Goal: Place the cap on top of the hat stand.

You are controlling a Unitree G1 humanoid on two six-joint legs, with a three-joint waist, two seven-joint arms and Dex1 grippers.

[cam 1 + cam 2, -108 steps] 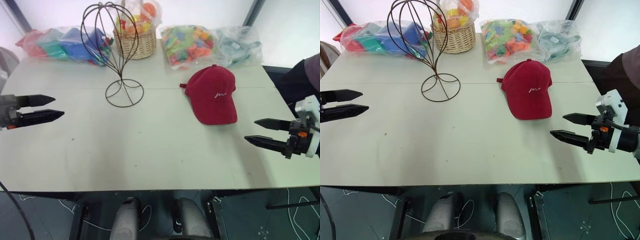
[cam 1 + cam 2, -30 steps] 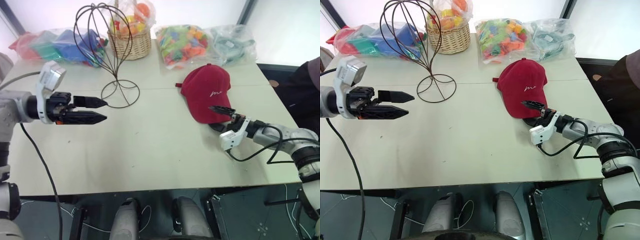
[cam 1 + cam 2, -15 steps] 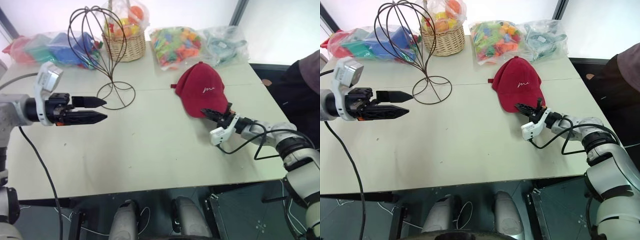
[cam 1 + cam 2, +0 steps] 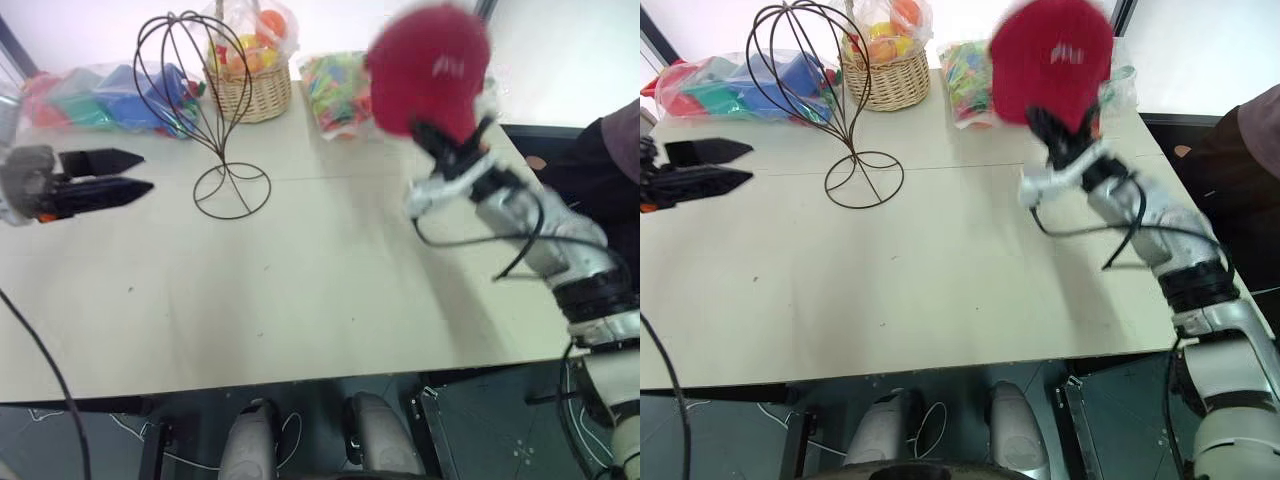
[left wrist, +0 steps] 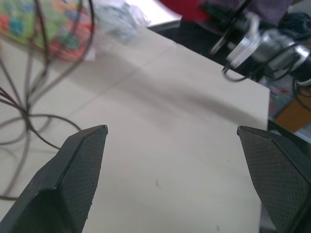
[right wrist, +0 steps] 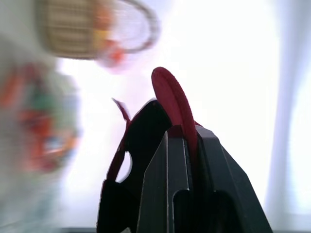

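Note:
The dark red cap (image 4: 430, 62) hangs in the air above the table's far right part, its white script facing me. My right gripper (image 4: 447, 135) is shut on the cap's brim from below; in the right wrist view the two black fingers (image 6: 170, 165) pinch the red brim (image 6: 167, 94). The hat stand (image 4: 226, 150), thin dark wire with a balloon-shaped head, stands upright on the table at the far left of centre, apart from the cap. My left gripper (image 4: 146, 172) hovers open and empty to the left of the stand, pointing toward it, and shows as (image 5: 171, 128) in the left wrist view.
Behind the stand along the table's far edge sit a wicker basket (image 4: 245, 88) with coloured items, bags of coloured toys (image 4: 105, 90) (image 4: 335, 85) and a clear bag (image 4: 1120, 78). A person's dark sleeve (image 4: 615, 140) shows at the right edge. The pale table (image 4: 300, 290) stretches in front.
My right gripper closed on the cap's brim and swung up, lifting the cap off the table. The left gripper drew back to the left, away from the stand's base.

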